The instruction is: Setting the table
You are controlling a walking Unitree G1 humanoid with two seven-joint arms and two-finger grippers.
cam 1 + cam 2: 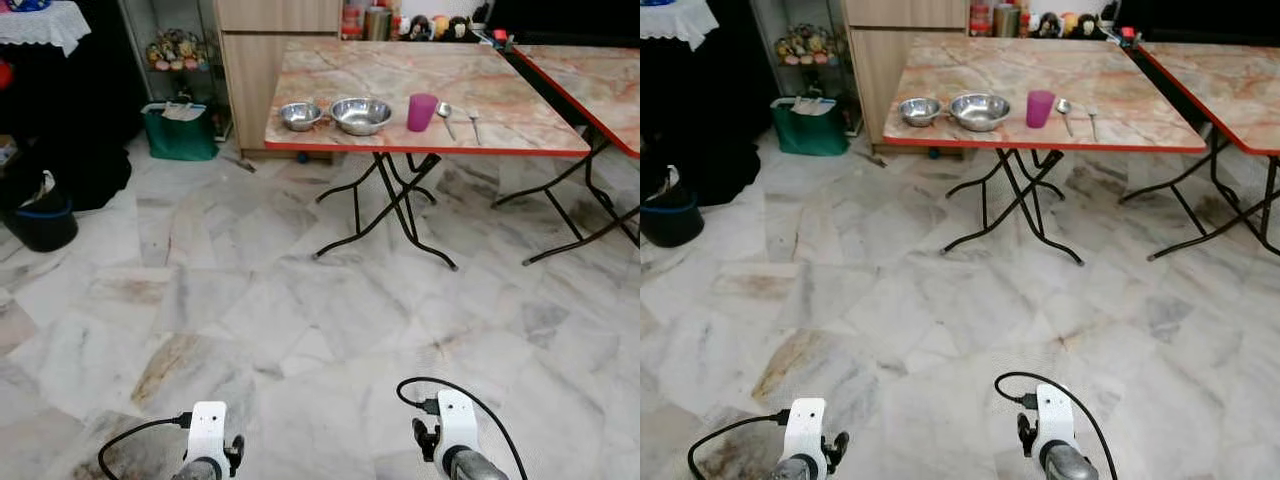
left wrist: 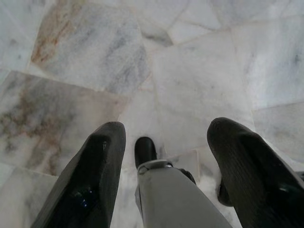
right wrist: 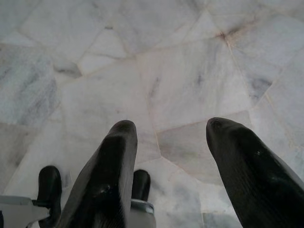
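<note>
Tableware is seen on the bench across the marble floor, well apart from both tools.

A small steel bowl (image 1: 300,115), a larger steel bowl (image 1: 361,115), a pink cup (image 1: 421,112) and a spoon and a fork are lined along the near edge of the bench (image 1: 520,135). The left tool (image 2: 164,142) and right tool (image 3: 171,137) are held low over the floor (image 1: 300,320), each released, fingers spread, nothing grasped.
</note>
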